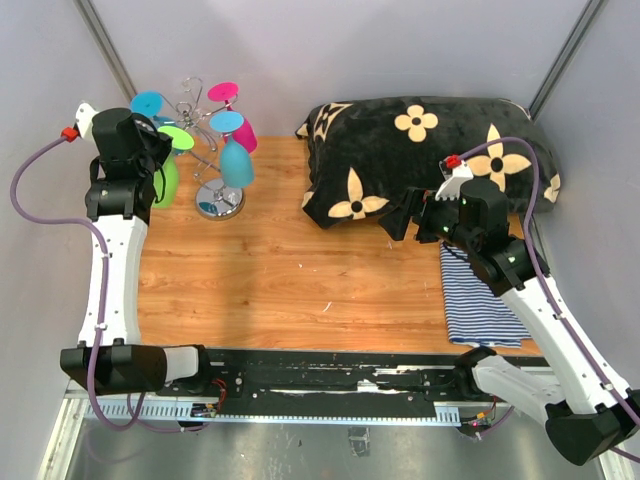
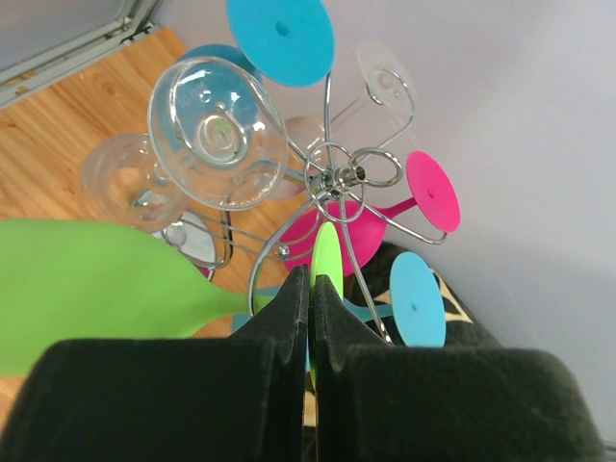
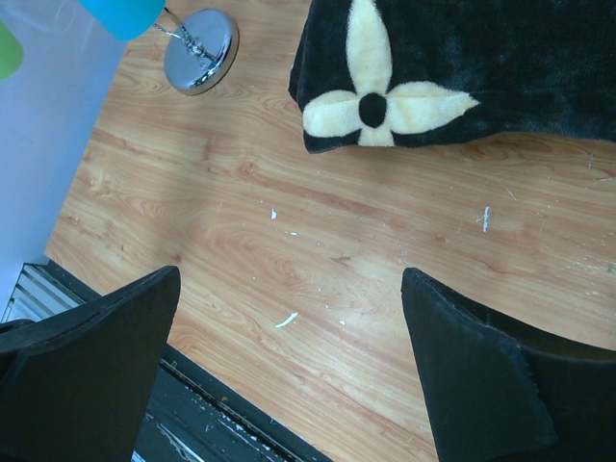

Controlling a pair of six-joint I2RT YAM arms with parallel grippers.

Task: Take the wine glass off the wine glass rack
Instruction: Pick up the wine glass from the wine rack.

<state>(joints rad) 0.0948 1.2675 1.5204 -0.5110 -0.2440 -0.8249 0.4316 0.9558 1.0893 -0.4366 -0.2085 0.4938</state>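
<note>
1. My left gripper (image 2: 313,289) is pinched tight on the thin foot of the green wine glass (image 2: 96,289). The glass looks hooked on the wine glass rack (image 2: 337,178), far-left on the table (image 1: 280,270).
2. My right gripper (image 3: 291,279) is spread wide over the table and holds nothing.
3. Risks: that edge-on pinch could slip. A snag on the hook could tip the rack or knock the clear glasses (image 2: 217,130) alongside.
4. No writing is readable; the black blanket (image 1: 400,150) shows only flower shapes.
</note>
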